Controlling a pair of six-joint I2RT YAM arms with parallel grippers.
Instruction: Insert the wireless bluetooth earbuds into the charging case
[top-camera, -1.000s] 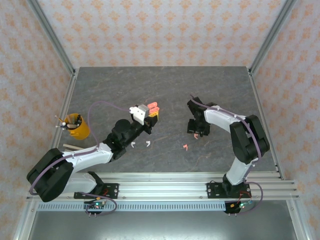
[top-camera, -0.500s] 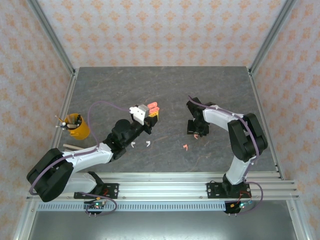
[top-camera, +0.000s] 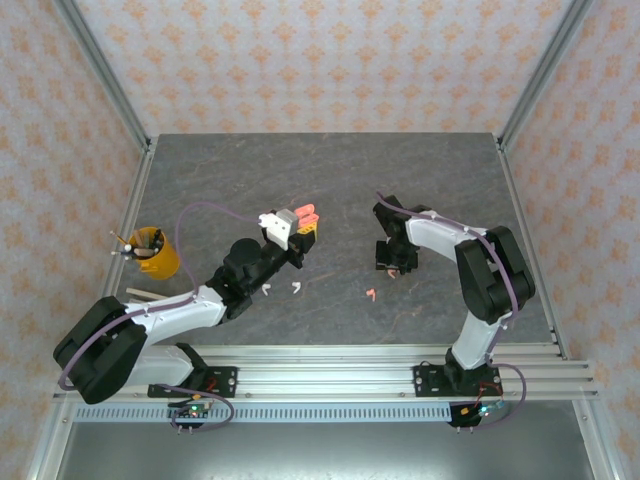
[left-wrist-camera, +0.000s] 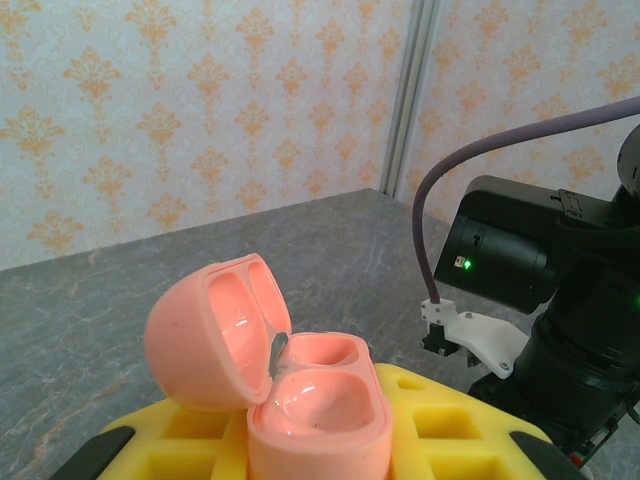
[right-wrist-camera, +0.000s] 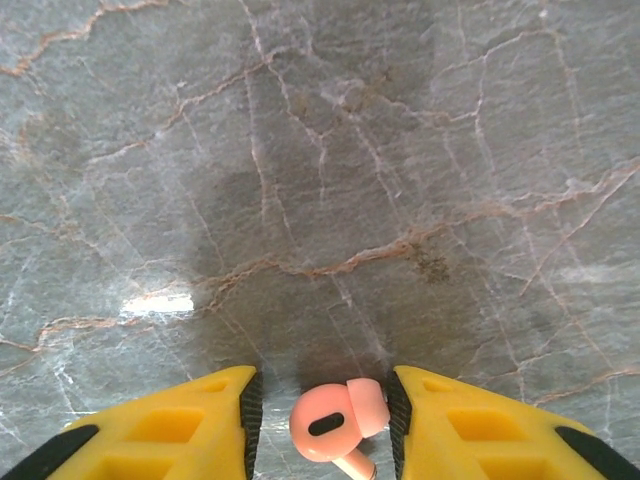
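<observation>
My left gripper (top-camera: 305, 226) is shut on the open coral-pink charging case (left-wrist-camera: 305, 395) and holds it above the table; the lid is tipped back and both wells are bare. My right gripper (right-wrist-camera: 325, 405) is low over the table, its jaws on either side of a coral-pink earbud (right-wrist-camera: 335, 425). The right pad touches the earbud's tip, while a small gap remains at the left pad. A second pink earbud (top-camera: 371, 294) lies on the table near the front. Two white earbuds (top-camera: 268, 289) (top-camera: 297, 287) lie beside the left arm.
An orange cup (top-camera: 150, 253) with small items stands at the left edge, a wooden stick (top-camera: 150, 292) in front of it. The right arm's wrist (left-wrist-camera: 560, 300) appears close in the left wrist view. Metal frame posts line the table's sides.
The right gripper's jaws have narrowed around the pink earbud and the gripper has edged slightly left. The left arm and the case have not moved.
</observation>
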